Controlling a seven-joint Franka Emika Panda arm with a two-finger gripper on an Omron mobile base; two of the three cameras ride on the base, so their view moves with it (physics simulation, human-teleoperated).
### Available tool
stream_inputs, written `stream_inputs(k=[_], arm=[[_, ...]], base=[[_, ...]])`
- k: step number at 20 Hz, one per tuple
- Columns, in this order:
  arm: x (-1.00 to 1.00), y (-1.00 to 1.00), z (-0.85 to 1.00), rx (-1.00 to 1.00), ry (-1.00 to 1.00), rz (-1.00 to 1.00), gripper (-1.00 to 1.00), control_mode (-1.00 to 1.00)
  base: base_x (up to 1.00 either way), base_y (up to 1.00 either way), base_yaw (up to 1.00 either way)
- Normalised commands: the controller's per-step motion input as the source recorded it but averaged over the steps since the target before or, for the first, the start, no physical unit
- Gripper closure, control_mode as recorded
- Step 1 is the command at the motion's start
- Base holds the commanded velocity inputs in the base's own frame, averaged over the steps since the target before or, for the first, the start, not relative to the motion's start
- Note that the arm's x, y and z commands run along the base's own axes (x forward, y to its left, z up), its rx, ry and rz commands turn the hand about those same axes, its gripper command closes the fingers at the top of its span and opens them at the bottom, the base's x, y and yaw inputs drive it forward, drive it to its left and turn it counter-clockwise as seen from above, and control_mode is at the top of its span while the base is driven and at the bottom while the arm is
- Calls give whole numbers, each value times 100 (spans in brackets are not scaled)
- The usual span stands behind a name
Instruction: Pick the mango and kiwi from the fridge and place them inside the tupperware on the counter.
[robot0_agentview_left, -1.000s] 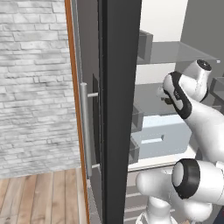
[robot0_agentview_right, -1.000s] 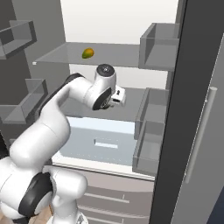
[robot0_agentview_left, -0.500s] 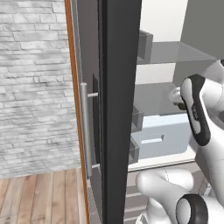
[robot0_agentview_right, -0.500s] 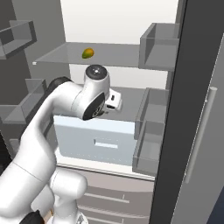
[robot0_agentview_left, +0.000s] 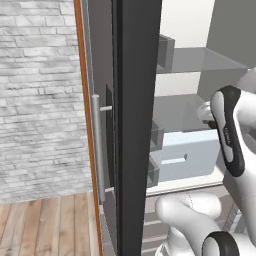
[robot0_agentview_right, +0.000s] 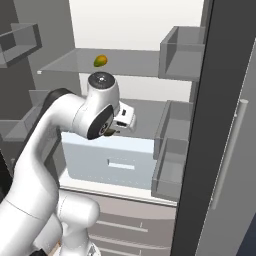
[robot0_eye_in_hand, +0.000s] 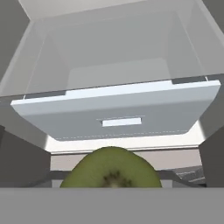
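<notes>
The task looks to be in its first half: the gripper (robot0_agentview_right: 116, 131) is in front of the fridge's shelves, its fingers closed around the kiwi (robot0_eye_in_hand: 111, 169), which sits right at the bottom of the hand view with its green flesh and dark centre facing the camera. From the right base view only a dark sliver of the fruit peeks out beside the hand, so I judge the grip mostly from the hand view and it seems firm. The kiwi is held in front of the pale drawer (robot0_agentview_right: 110, 159) on the middle level, already pulled out from the shelf. The mango (robot0_agentview_right: 100, 61) lies untouched on the upper shelf (robot0_agentview_right: 125, 62), well above the hand. Left to do: bring the kiwi to the container on the counter, release it, then come back for the mango. Counted: one kiwi, one mango, one pale drawer, one gripper.
</notes>
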Motion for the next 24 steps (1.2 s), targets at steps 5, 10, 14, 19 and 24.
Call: stream_inputs(k=[5, 10, 14, 19, 24], arm=[[-57, 0, 5, 0, -2, 0, 100, -100], [-25, 0, 2, -1, 0, 0, 100, 100], [0, 0, 0, 0, 0, 0, 100, 100], [0, 0, 0, 0, 0, 0, 100, 100], [0, 0, 0, 0, 0, 0, 100, 100]], base=[[0, 0, 0], [-47, 0, 6], [-98, 0, 48], [-100, 0, 88], [-100, 0, 99]])
